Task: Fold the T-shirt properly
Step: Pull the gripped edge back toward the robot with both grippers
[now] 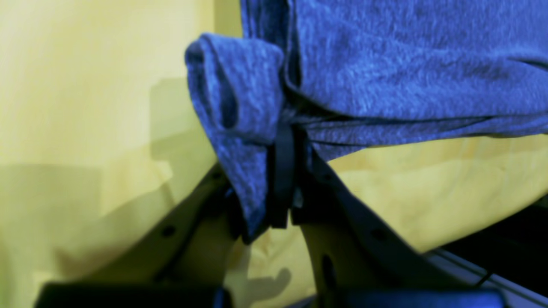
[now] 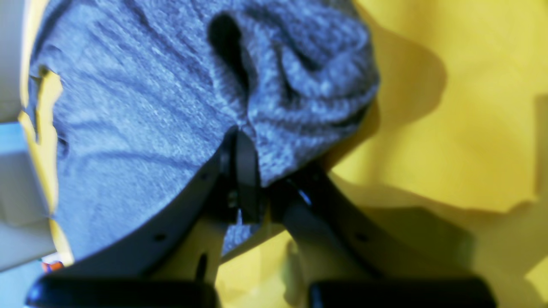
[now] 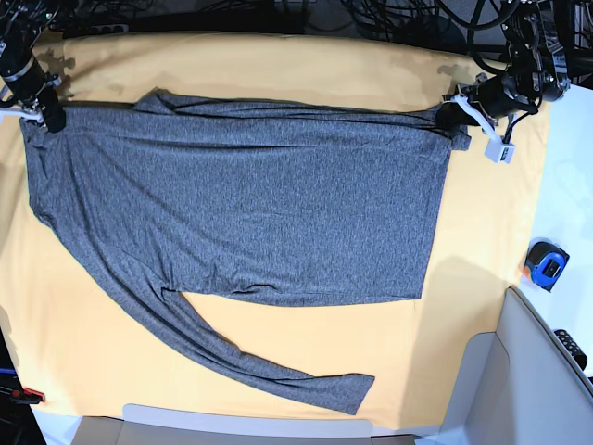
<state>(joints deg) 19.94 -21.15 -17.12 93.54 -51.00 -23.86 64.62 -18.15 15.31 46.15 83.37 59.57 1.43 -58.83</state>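
Looking down from the base view, you have the T-shirt (image 3: pixel 250 195) spread across the yellow-orange table cloth (image 3: pixel 278 65), stretched sideways between your two arms along its far edge. One long sleeve (image 3: pixel 241 357) trails away from the body toward the near edge of the table and lies flat on the cloth.

Your left gripper (image 1: pixel 284 171) has its fingers pressed together on a bunched corner of the grey knit; in the left wrist view the fabric folds into a small roll just beside the black fingers (image 1: pixel 282 167) and drapes down between them. In the base view this gripper sits at the far right corner of the shirt.

Your right gripper (image 2: pixel 248 179) is likewise pinching the shirt, its fingers (image 2: pixel 246 162) closed on a gathered fold, with loose fabric puckered above the pinch. In the base view it holds the far left corner.

A blue tape measure (image 3: pixel 547 264) lies off the cloth, on the white surface to the right.
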